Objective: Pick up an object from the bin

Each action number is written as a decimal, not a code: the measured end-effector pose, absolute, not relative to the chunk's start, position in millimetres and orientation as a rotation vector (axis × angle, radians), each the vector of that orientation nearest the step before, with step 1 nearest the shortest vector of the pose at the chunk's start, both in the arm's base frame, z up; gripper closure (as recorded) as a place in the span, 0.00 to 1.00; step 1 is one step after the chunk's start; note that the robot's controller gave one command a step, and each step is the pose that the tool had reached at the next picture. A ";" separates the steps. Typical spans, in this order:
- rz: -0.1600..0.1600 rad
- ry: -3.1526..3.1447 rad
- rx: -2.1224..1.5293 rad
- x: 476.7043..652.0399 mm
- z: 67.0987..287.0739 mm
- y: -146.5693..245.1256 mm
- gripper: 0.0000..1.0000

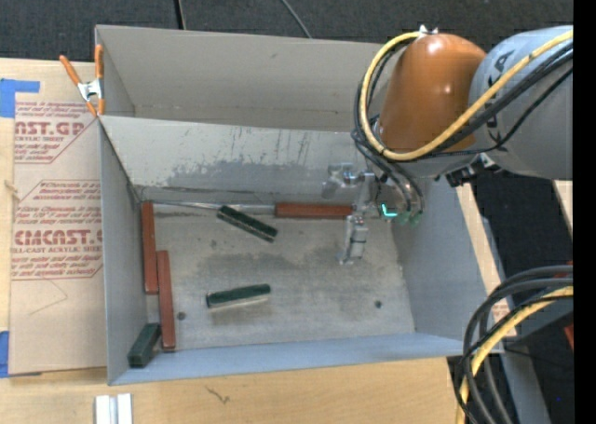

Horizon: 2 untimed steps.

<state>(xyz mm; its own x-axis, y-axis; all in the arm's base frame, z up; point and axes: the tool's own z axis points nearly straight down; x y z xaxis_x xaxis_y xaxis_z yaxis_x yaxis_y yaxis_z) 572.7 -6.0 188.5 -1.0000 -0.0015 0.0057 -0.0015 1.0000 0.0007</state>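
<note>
While the gripper (pixel 353 250) hung just in front of the red-brown bar's (pixel 312 212) right end, spread or pressed together impossible to tell, dark green block (pixel 247 223) beside that bar's left end.

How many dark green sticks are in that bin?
3. A tilted stick lies near the back wall, a flat stick lies mid-floor, and a corner stick sits at the near left. The arm may hide more.

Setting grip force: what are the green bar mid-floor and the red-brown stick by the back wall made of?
Green bar: perhaps painted wood or hard plastic; matte, straight edges, pale scuffs on top. Red-brown stick: probably stained wood; dull, even colour. Look alone cannot settle either.
</note>
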 end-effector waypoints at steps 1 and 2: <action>-0.001 -3.144 0.002 574.5 192.6 -6.0 0.00; -0.003 -3.152 -0.075 582.8 155.6 -9.3 0.00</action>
